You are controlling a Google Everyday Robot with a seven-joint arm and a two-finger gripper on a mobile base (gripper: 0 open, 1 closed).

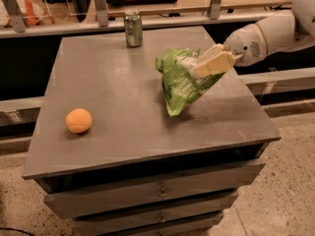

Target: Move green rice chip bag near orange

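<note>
The green rice chip bag (180, 84) is a crinkled light-green foil bag, held up over the right half of the grey cabinet top (118, 102); its lower corner hangs just above or barely on the surface. My gripper (199, 67) comes in from the right on a white arm and is shut on the bag's upper part, its cream fingers (215, 63) pinching the foil. The orange (78, 120) is a small round fruit on the left side of the top, far from the bag.
A small green soda can (133, 28) stands upright at the back edge of the top. A rail with metal posts (101, 6) runs behind the cabinet. Drawers (147, 193) are below the front edge.
</note>
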